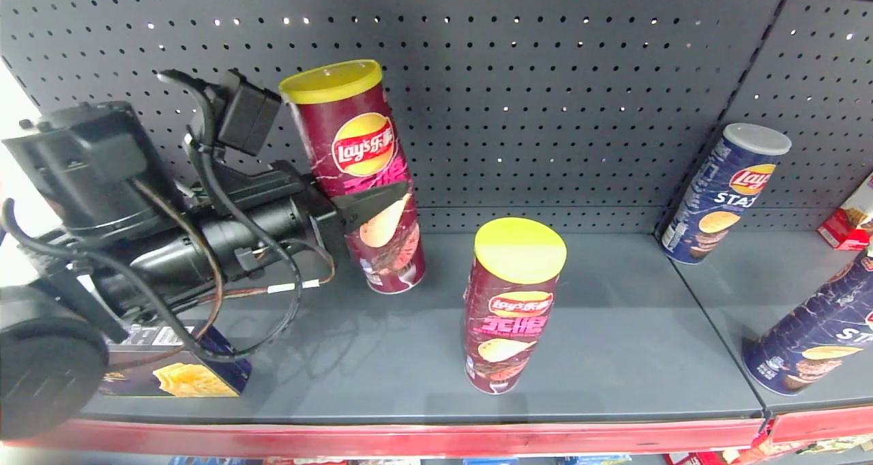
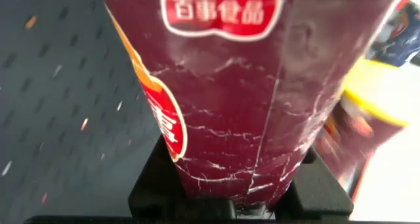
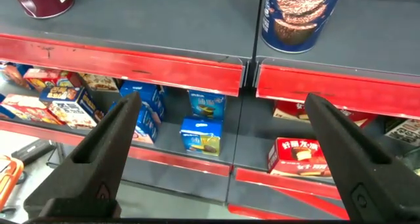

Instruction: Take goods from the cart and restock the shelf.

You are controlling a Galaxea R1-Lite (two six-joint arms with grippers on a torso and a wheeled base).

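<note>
The left gripper (image 1: 378, 209) clamps a glossy cylindrical maroon can (image 1: 354, 151) at far left, perhaps touching the matte shelf (image 1: 614, 328). The right gripper (image 3: 221, 99) has its wedge-shaped jaws apart.

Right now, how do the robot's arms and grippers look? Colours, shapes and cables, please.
The left arm is black and bulky, with a rounded body and a boxy black module on top. Loose black and brown cables loop around it; one carries a white tag. The left gripper has black wedge-shaped fingers. The right gripper has two dark tapered fingers.
</note>
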